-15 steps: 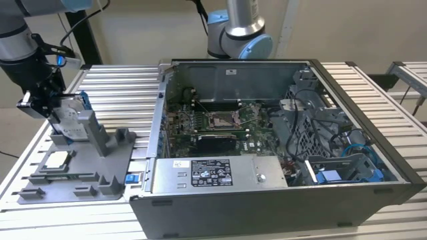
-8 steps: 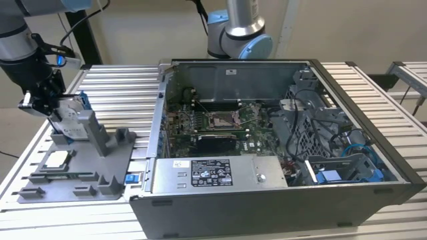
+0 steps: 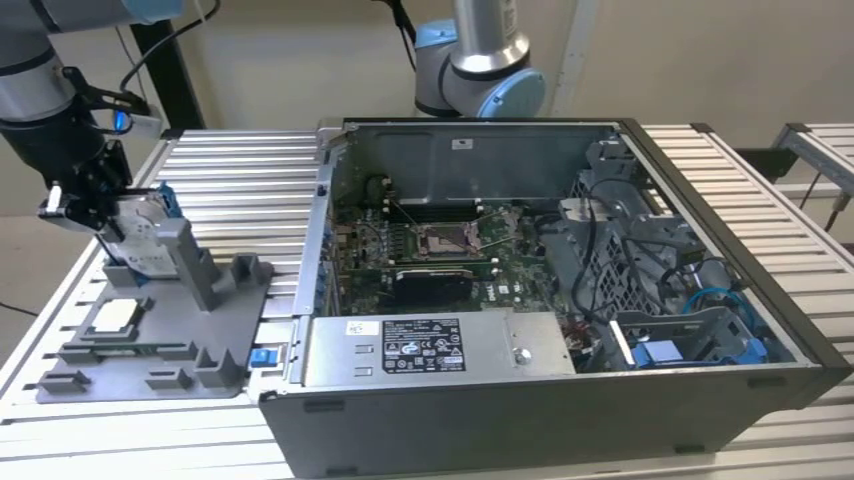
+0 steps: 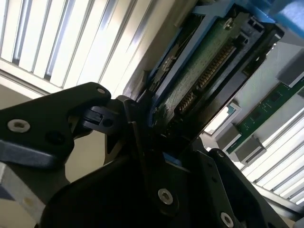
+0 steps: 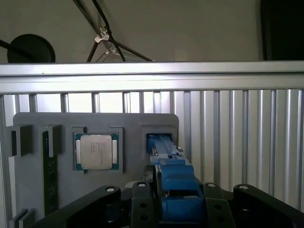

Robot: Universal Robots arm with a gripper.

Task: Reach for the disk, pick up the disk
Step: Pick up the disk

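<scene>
With jaws pinched onto the disk, holds it upright on edge at the grey fixture; cannot tell whether its lower end sits in the fixture's slot or has cleared it. In the first wrist view, grips the disk's blue rail squarely between the black fingers, pressed from both sides, with the rail running straight ahead of the jaws to the slot. In the second wrist view, presents the disk's green circuit-board side with a row of connector pins, reaching out ahead of the jaws, blue rail along its edge. Ahead of the jaws and apart from them, a square silver chip flat in its own pocket just beside the slot. Further out past the chip, a green memory stick in a narrow groove of the same fixture. Beneath the jaws and the fixture, a slatted metal surface. Well apart from the jaws, past the fixture, an open computer case lying on its side on that surface. Behind the case, far from the jaws, the base of a second arm.
</scene>
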